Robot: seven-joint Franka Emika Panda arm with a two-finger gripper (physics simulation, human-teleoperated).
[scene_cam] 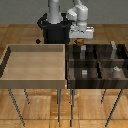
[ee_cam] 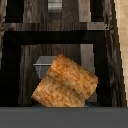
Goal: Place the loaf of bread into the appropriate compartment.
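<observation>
At the exterior view's left stood the light tan tray (scene_cam: 35, 62), and to its right the dark divided bin (scene_cam: 96, 65), with small grey blocks (scene_cam: 84, 73) in its cells. The hand (scene_cam: 81, 39) hung over the bin's far edge; it was closed on the loaf of bread. In the wrist view the loaf of bread (ee_cam: 65, 81) hung tilted, long axis diagonal, over a dark-walled compartment (ee_cam: 20, 60) and a grey block (ee_cam: 44, 64). No writing was readable.
</observation>
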